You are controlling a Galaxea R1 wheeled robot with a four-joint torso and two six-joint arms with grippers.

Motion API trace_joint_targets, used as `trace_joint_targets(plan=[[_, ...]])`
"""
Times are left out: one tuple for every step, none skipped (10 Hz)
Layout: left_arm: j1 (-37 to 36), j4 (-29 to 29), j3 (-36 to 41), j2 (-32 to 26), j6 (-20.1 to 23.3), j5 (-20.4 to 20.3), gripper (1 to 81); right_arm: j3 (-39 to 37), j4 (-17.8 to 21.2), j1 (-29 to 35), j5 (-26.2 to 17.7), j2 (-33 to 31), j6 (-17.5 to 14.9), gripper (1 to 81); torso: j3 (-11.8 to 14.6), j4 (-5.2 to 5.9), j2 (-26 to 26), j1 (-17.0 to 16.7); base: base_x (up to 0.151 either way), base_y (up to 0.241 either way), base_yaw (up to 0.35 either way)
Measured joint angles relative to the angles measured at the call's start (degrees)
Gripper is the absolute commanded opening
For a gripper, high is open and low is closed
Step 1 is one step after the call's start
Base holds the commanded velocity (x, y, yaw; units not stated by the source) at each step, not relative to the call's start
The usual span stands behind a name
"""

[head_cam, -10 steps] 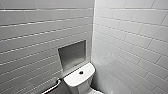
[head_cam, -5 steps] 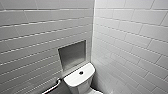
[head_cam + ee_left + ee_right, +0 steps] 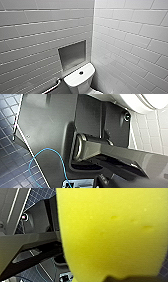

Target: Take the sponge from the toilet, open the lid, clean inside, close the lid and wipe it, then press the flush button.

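Observation:
The toilet's white tank (image 3: 79,79) stands against the tiled wall low in the head view. The small dark flush button (image 3: 81,72) sits on its cover. A bright yellow sponge (image 3: 112,233) looms large right in front of the right wrist camera, and my right gripper is shut on it. In the left wrist view a white rounded part of the toilet (image 3: 140,101) lies beyond my own dark body; I cannot tell lid from seat there. My left gripper is shut and holds nothing that I can see.
A grey recessed niche (image 3: 72,55) is set in the wall above the tank. A metal grab bar (image 3: 53,87) runs beside the toilet. White tiled walls meet in a corner behind it. The floor (image 3: 10,169) is dark blue tile. A blue cable (image 3: 50,154) hangs on my body.

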Motion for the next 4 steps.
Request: trace_joint_targets(plan=[[0.3,0.0,-3.3,1.3,0.0,0.0,1.0,-1.6,0.0,0.0,0.0,1.5,0.0,1.0,0.0,0.00,0.0,0.0,0.000,0.000,0.000],[0.3,0.0,-7.3,2.8,-0.3,0.0,1.0,-2.6,0.0,0.0,0.0,2.5,0.0,1.0,0.0,0.00,0.0,0.0,0.000,0.000,0.000],[0.2,0.0,-10.6,4.7,-0.3,0.0,1.0,-2.7,0.0,0.0,0.0,2.7,0.0,1.0,0.0,0.00,0.0,0.0,0.000,0.000,0.000],[0.1,0.0,-13.1,7.0,-0.3,0.0,1.0,-3.3,0.0,0.0,0.0,2.6,0.0,1.0,0.0,0.00,0.0,0.0,0.000,0.000,0.000]])
